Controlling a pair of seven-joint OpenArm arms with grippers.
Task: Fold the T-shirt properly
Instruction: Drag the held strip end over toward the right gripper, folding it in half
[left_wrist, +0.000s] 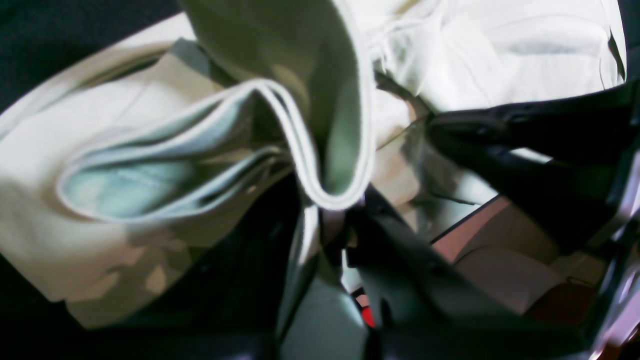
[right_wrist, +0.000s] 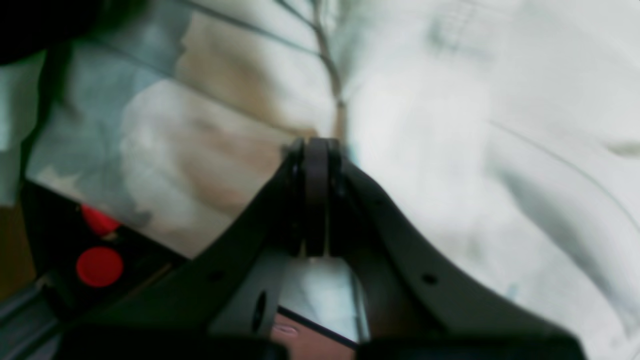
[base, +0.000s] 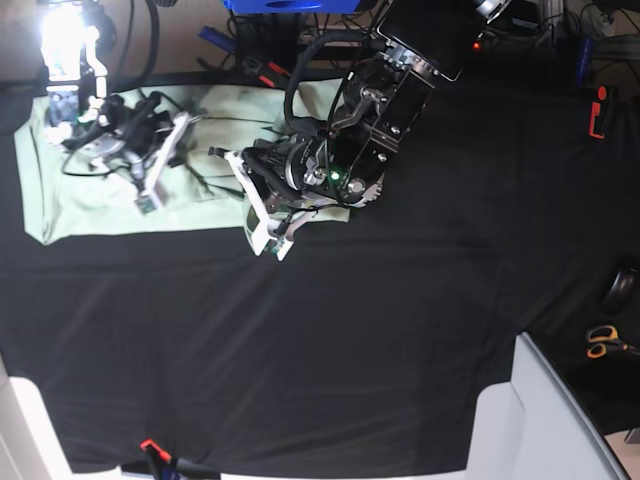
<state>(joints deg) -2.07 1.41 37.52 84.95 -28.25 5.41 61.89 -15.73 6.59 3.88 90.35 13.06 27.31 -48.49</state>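
The T-shirt (base: 110, 205) lies spread on the black table cover (base: 400, 340), at its far left corner in the base view. Both arms crowd over it and hide much of the cloth. The left gripper (left_wrist: 345, 220) is clenched on a hemmed fold of the shirt, which loops up just past its tips. The right gripper (right_wrist: 316, 150) is pinched tight, seemingly on a ridge of cloth, though blur makes that unsure. Far from the shirt, orange-handled scissors (base: 603, 342) lie near the cover's right edge.

T-shirt (base: 90, 210) partly hidden under both arms; wrist views blurred; left gripper fingers (left_wrist: 400, 260) plainly discernible.
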